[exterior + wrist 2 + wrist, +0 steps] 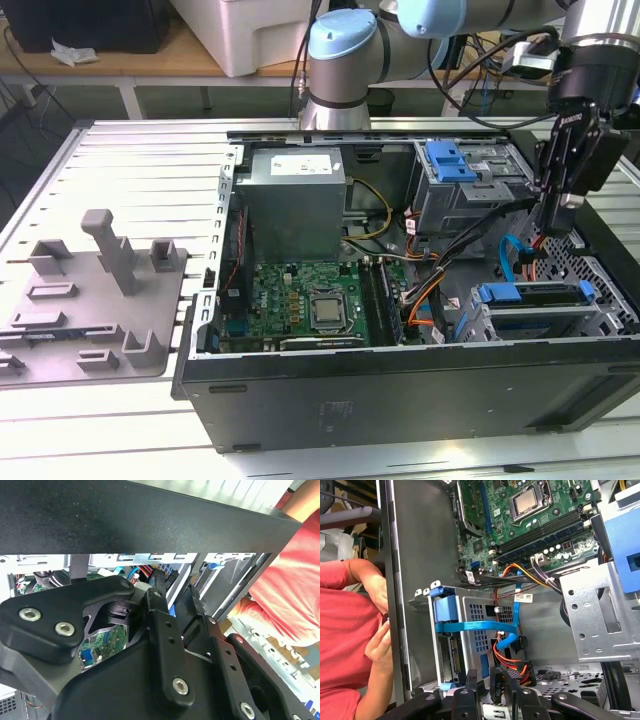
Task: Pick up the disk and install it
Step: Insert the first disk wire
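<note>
The disk point(540, 312) lies in the metal drive cage at the open computer case's front corner, on the exterior view's right, with its blue carrier rail point(530, 293) along the top. In the first wrist view the disk point(454, 656) sits inside that cage behind a blue carrier tab point(445, 611). My gripper point(562, 222) hangs above and just behind the cage, over the bundle of cables, and touches nothing. In the second wrist view the gripper point(176, 594) has its black fingers point(159, 600) close together with nothing between them.
A grey plastic fixture point(100, 300) sits on the table at the exterior view's left. Inside the case point(400, 400) are the power supply point(295, 205), the motherboard point(310, 305), a second cage with a blue latch point(450, 160) and loose cables point(470, 250). A person's red-sleeved arm point(350, 630) is beside the case wall.
</note>
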`<move>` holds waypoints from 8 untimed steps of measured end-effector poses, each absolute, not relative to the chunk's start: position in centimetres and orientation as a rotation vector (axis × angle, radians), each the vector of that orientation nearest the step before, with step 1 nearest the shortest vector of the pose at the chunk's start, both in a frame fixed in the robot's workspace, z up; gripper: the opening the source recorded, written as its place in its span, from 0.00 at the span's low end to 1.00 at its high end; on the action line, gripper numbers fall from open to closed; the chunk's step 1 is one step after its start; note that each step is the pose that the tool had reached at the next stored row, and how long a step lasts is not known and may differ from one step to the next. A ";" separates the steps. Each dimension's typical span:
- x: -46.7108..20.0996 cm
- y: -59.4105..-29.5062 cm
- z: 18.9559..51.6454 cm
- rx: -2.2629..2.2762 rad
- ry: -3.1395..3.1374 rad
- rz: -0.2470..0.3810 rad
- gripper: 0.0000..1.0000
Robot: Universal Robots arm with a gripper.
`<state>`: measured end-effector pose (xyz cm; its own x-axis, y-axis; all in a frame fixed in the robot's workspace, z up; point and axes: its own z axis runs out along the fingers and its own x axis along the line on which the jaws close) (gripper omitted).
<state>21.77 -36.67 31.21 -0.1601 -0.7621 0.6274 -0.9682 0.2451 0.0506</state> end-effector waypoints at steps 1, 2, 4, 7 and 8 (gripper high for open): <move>21.8 -36.7 31.2 1.572 -1.983 0.499 0.35; 21.8 -36.7 31.2 1.571 -1.982 0.501 0.35; 21.8 -36.7 31.2 1.570 -1.982 0.502 0.35; 21.8 -36.7 31.1 1.570 -1.985 0.507 0.35; 21.8 -36.7 31.1 1.569 -1.987 0.508 0.35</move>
